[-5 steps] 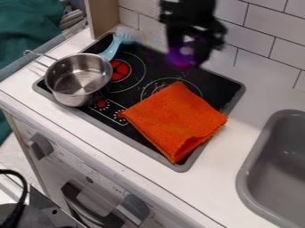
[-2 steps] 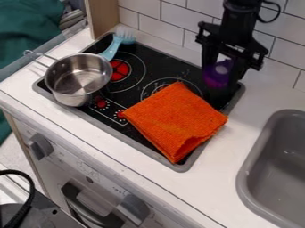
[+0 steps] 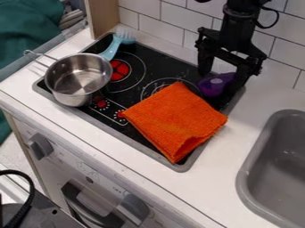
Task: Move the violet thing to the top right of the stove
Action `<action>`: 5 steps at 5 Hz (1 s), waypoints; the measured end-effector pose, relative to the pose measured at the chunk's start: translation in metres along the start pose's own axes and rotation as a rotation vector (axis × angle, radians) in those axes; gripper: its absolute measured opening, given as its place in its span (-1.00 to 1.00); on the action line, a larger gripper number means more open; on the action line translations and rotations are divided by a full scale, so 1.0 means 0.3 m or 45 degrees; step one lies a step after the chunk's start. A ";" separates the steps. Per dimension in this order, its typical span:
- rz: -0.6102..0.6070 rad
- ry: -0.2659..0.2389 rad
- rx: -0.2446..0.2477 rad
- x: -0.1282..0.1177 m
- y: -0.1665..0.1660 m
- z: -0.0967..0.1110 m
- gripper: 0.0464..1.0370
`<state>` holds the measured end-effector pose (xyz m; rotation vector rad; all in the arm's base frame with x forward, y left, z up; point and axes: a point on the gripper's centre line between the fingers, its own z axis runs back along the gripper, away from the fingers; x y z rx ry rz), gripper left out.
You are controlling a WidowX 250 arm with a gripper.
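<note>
"what was the state of the gripper (image 3: 221, 81)?"

"spread wide, over the top right corner of the stove (image 3: 161, 67). the arm above it was cut off by the view's top edge."

"and the violet thing (image 3: 212, 85)?"

"located at that same corner, between the fingers and just beside the orange cloth (image 3: 175, 118). one finger masked part of it, so i could not establish its full shape, nor any contact with the gripper."

"other obstructions noted?"

"three. the cloth covered part of a burner ring (image 3: 166, 78). the metal pot (image 3: 77, 79) hid the handle end of the blue brush (image 3: 111, 49). the sink (image 3: 274, 173), set in the tabletop (image 3: 229, 147), was cut off on the right."
</note>
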<state>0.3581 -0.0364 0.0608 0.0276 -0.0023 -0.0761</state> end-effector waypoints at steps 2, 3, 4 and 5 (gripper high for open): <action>0.059 -0.088 0.003 -0.021 0.005 0.156 0.93; 0.178 -0.064 0.010 -0.063 0.012 0.219 0.93; 0.274 -0.063 -0.014 -0.082 0.006 0.255 0.93; 0.317 -0.050 -0.032 -0.087 0.000 0.254 0.93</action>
